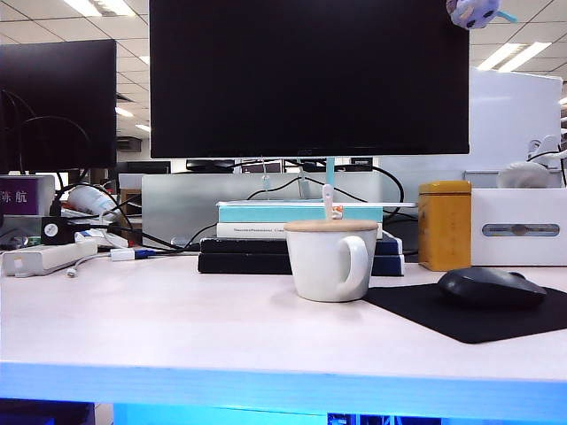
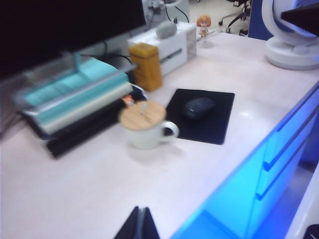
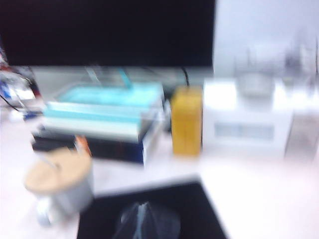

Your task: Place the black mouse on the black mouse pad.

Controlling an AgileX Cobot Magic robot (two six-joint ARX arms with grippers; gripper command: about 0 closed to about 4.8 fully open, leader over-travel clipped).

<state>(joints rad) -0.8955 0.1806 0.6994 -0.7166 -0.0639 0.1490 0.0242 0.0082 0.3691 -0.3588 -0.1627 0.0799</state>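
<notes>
Desk: broad pale matte desk [image 1: 159, 328] with a blue-lit front edge; it carries everything listed below.
Monitor: large black flat screen [image 1: 308, 75] at the back of the desk.
Books: stack of teal, white and dark volumes [image 1: 266, 232] under the monitor, behind the mug.
Mouse pad: thin matte black rectangular mouse pad [image 1: 478, 314], flat on the desk at the exterior view's right, just beside the mug.
Mug: white ceramic mug with a round wooden lid [image 1: 330, 258], handle turned toward the pad.
Tin: upright yellow rectangular tin [image 1: 445, 223], behind the pad.
Mouse: small matte black low-domed mouse [image 1: 492, 287], already resting on the pad, inside its edges; long axis roughly along the pad's length in the left wrist view.
Left end effector: dark tips [image 2: 139, 226] pressed together, holding nothing, well apart from the mouse, which lies beyond the mug from it.
Right end effector: blurred tips [image 3: 144, 219] appear together over the pad; the nearer arm to the mouse, as judged.
View differences: only the left wrist view shows the whole pad outline; the exterior view shows neither end effector; the right wrist view is too smeared to make out the mouse.
Task status: appears complete.
</notes>
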